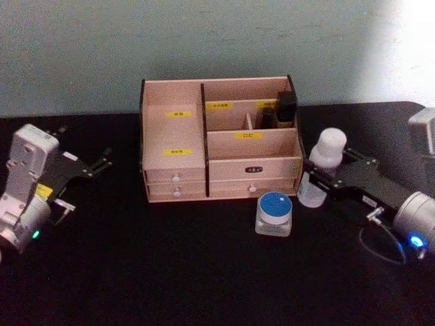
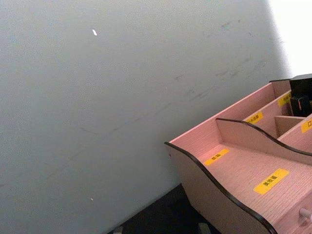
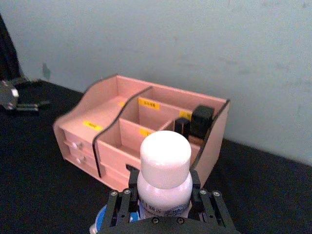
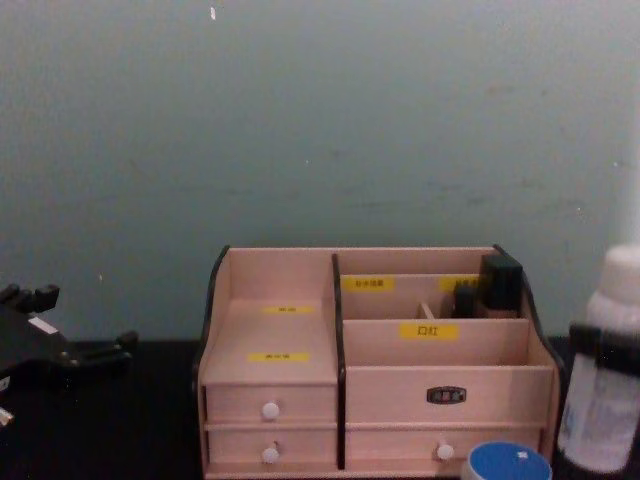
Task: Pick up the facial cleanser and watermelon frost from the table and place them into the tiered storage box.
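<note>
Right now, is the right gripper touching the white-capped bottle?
Touching. The right wrist view shows the right gripper with its fingers pressed against both sides of the white-capped bottle, no gap either side. The left gripper is parked, open, off to the left.

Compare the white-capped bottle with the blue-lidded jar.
The white-capped bottle is tall and slim; the blue-lidded jar is squat. The bottle is gripped by the right end effector; the jar stands free on the table. Both are upright near the tiered storage box's front right corner.
</note>
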{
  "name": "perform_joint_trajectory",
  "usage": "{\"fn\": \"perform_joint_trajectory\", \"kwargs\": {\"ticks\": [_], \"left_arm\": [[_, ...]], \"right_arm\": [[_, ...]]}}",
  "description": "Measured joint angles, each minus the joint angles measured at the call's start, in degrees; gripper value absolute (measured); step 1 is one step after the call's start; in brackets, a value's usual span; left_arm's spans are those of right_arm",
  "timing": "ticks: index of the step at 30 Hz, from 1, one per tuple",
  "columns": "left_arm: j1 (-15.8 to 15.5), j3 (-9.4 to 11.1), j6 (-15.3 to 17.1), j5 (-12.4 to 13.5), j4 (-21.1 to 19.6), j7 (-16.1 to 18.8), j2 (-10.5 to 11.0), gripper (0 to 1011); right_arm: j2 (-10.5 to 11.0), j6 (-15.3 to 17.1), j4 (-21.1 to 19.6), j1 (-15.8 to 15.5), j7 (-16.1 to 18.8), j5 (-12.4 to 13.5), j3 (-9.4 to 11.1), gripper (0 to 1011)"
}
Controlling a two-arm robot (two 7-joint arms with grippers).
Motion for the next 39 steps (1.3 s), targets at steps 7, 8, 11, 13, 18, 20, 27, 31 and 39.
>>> {"fn": "perform_joint_trajectory", "kwargs": {"ticks": [7, 8, 11, 13, 18, 20, 27, 31, 39], "left_arm": [[0.0, 0.0, 0.0, 0.0, 0.0, 0.0, 0.0, 1001], [0.0, 0.0, 0.0, 0.0, 0.0, 0.0, 0.0, 1001], [0.0, 0.0, 0.0, 0.0, 0.0, 0.0, 0.0, 1001], [0.0, 0.0, 0.0, 0.0, 0.0, 0.0, 0.0, 1001], [0.0, 0.0, 0.0, 0.0, 0.0, 0.0, 0.0, 1001], [0.0, 0.0, 0.0, 0.0, 0.0, 0.0, 0.0, 1001], [0.0, 0.0, 0.0, 0.0, 0.0, 0.0, 0.0, 1001], [0.0, 0.0, 0.0, 0.0, 0.0, 0.0, 0.0, 1001], [0.0, 0.0, 0.0, 0.0, 0.0, 0.0, 0.0, 1001]], "right_arm": [[1.4, 1.3, -3.4, 1.0, 1.2, 1.6, 1.5, 593], [1.4, 1.5, -3.5, 1.4, 1.3, 1.7, 1.5, 593], [1.3, 2.0, -3.2, 3.4, 1.7, 2.2, 1.2, 593], [0.9, 2.4, -2.4, 5.1, 1.8, 2.5, 0.7, 593], [-0.8, 3.9, 0.8, 10.2, 2.0, 3.1, -1.3, 593], [-1.3, 4.4, 1.9, 11.7, 2.1, 3.2, -2.0, 593], [-3.4, 5.9, 6.7, 18.0, 2.7, 3.5, -5.1, 593], [-4.7, 6.6, 9.5, 21.5, 3.2, 3.4, -7.0, 593], [-7.7, 8.4, 16.9, 28.9, 3.7, 2.3, -10.8, 593]]}}
